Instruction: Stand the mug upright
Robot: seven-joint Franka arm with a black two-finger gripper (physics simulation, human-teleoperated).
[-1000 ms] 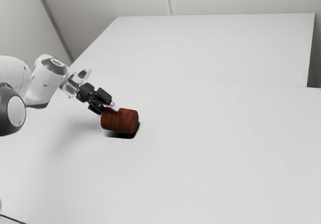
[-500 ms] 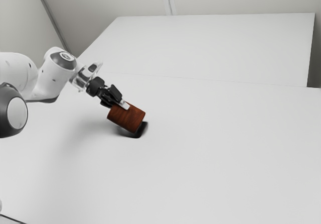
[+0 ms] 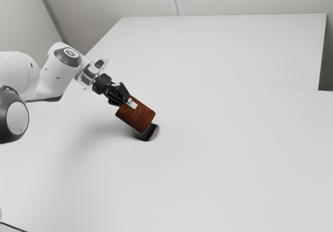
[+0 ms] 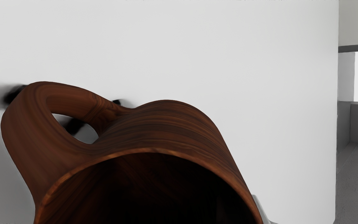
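Note:
The brown wood-grain mug point(image 3: 136, 116) is tilted in the exterior view, its base toward the lower right and its mouth end up by the hand. My gripper point(image 3: 129, 103) is shut on it near the rim, one light fingertip lying against the mug's near side. In the wrist view the mug point(image 4: 169, 127) turns its dark open mouth toward my hand, with the handle out to one side. At the bottom edge is my gripper point(image 4: 149, 214), one fingertip visible beside the mug's wall and the other hidden by the mug.
The mug's dark shadow falls on the white table point(image 3: 223, 154) just below its base. A second white surface point(image 3: 223, 47) adjoins the table at the back. Beyond the table's edge, the wrist view has a grey floor point(image 4: 357, 183).
From lying on its side, the mug has been lifted and tilted base-down, moving toward the exterior view's right with my gripper. Over the last half second it has risen slightly more.

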